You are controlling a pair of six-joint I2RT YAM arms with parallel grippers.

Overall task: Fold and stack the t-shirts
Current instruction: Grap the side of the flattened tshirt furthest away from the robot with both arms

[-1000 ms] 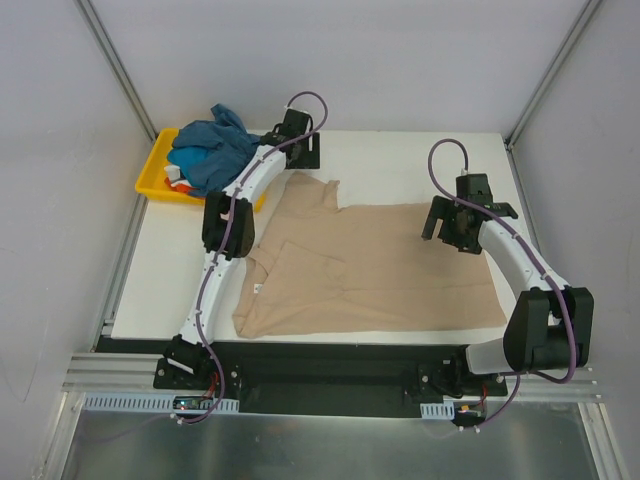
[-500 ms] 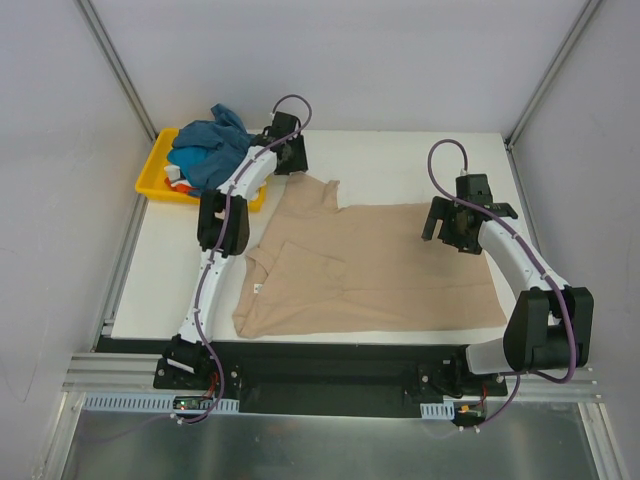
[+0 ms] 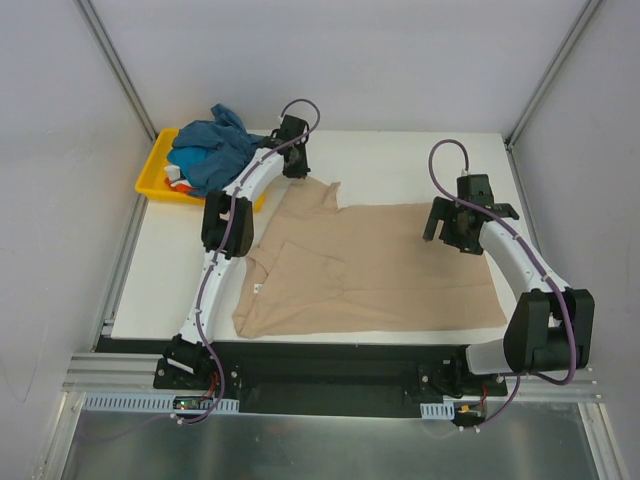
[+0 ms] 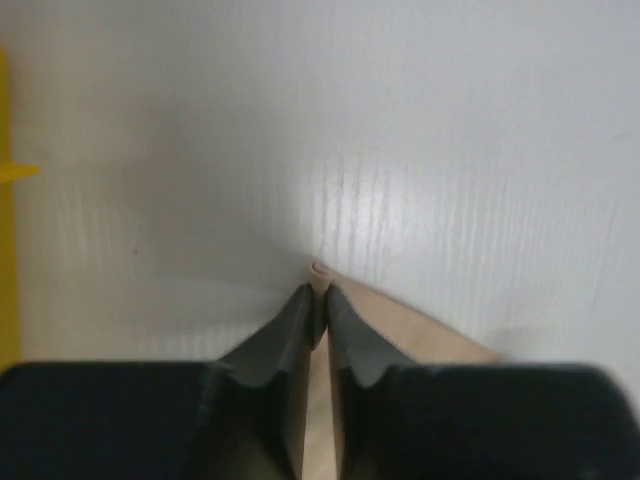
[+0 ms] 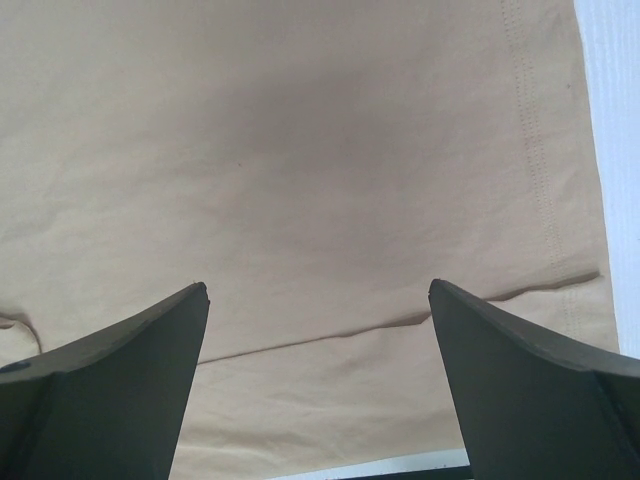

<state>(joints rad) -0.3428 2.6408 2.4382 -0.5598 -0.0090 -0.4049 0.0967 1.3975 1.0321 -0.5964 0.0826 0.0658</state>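
Since a second ago the left end effector (image 4: 318, 294) has drawn its fingers (image 4: 285, 335) from wide to nearly together at the far sleeve, while the right arm has stayed put. Nearest the arm bases, the beige t-shirt (image 3: 370, 270) lies spread flat across the white surface (image 3: 420, 165), its near edge close to the surface's front edge and its small white neck label (image 3: 257, 288) toward the left. Over the shirt's right part the right end effector (image 5: 318, 290) hovers with its jaws wide apart and nothing between them, only tan cloth below. Farther back, the left end effector appears to pinch the tip of the shirt's far-left sleeve, a thin strip of beige cloth showing between its narrow jaws, though the wrist view is blurred. At the far-left corner sits the yellow tray (image 3: 150, 178), with the teal-blue t-shirt (image 3: 212, 150) heaped in it and spilling over its rim.
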